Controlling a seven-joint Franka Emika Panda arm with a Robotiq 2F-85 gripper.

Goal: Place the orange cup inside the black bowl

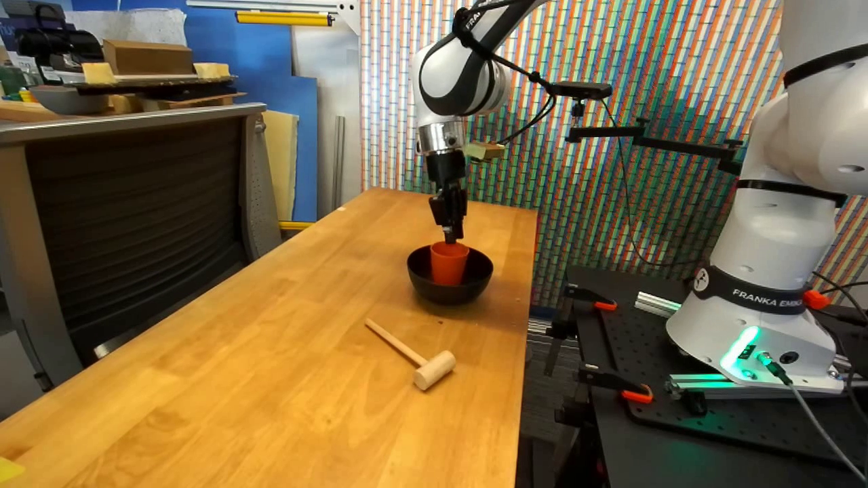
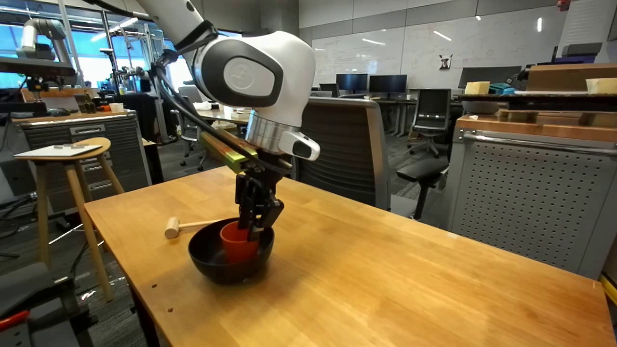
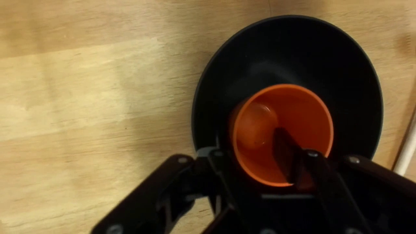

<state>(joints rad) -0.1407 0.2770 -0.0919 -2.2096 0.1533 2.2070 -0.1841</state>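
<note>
The orange cup [image 1: 448, 267] stands inside the black bowl [image 1: 444, 294] on the wooden table, and both also show in the other exterior picture as cup [image 2: 239, 249] and bowl [image 2: 211, 268]. In the wrist view the cup [image 3: 305, 113] looks upright or nearly so, within the bowl [image 3: 321, 52]. My gripper [image 1: 451, 238] points down at the cup's rim. In the wrist view the gripper [image 3: 248, 139] has its fingers apart, one inside the cup and one outside its wall. The outer fingertip is dark against the bowl, and contact with the cup is unclear.
A pale wooden mallet [image 1: 434, 370] lies on the table [image 1: 291, 352] beside the bowl. Its handle shows at the right edge of the wrist view [image 3: 407, 151]. An office chair [image 1: 142, 224] stands along a long side of the table.
</note>
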